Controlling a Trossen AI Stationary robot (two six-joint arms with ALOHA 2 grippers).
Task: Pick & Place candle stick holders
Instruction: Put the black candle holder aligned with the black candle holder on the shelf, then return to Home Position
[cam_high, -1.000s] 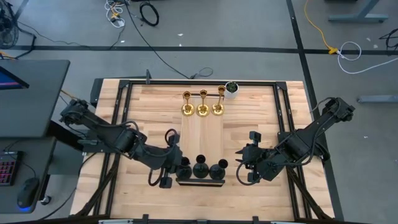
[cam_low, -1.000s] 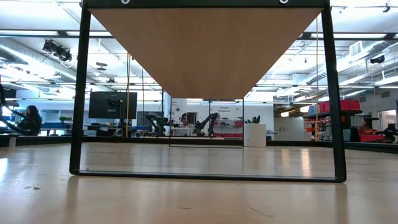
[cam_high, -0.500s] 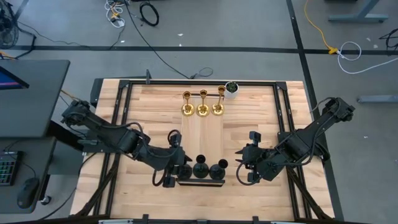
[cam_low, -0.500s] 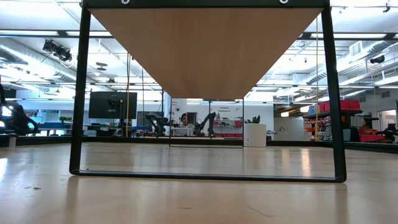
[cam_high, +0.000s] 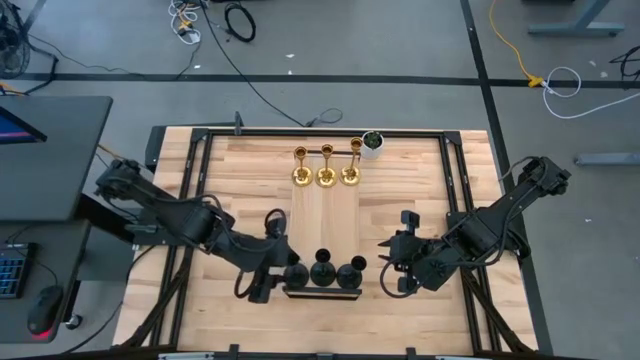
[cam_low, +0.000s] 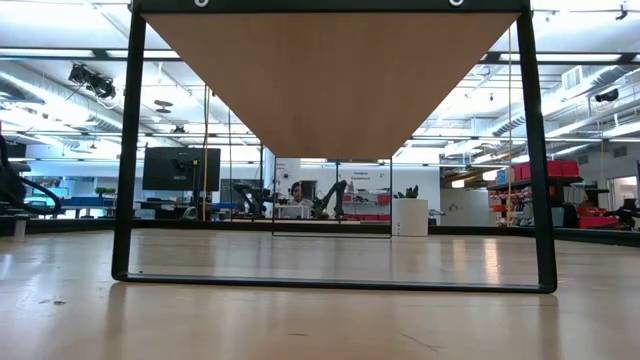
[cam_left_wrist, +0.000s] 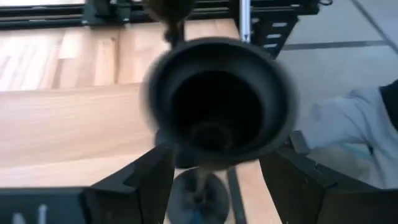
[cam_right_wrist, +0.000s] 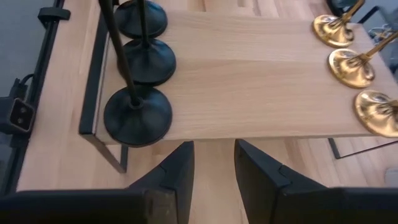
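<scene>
I have drawn the left claw (cam_high: 283, 264) back a touch; its fingers straddle the leftmost black candle stick holder (cam_high: 296, 273), not clenched. The right claw (cam_high: 392, 268) waits released.

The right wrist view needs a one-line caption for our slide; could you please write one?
Right gripper, fingers open, hovers facing three matte black candle stick holders and three shiny gold candle stick holders on a light wooden board.

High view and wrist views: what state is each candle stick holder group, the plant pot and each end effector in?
Gold candle stick holders: three, upright in a row.
Black candle stick holders: three, upright in a row.
Plant pot: upright beside the gold row.
Left end effector: open around the leftmost black holder's cup.
Right end effector: open, empty.
</scene>
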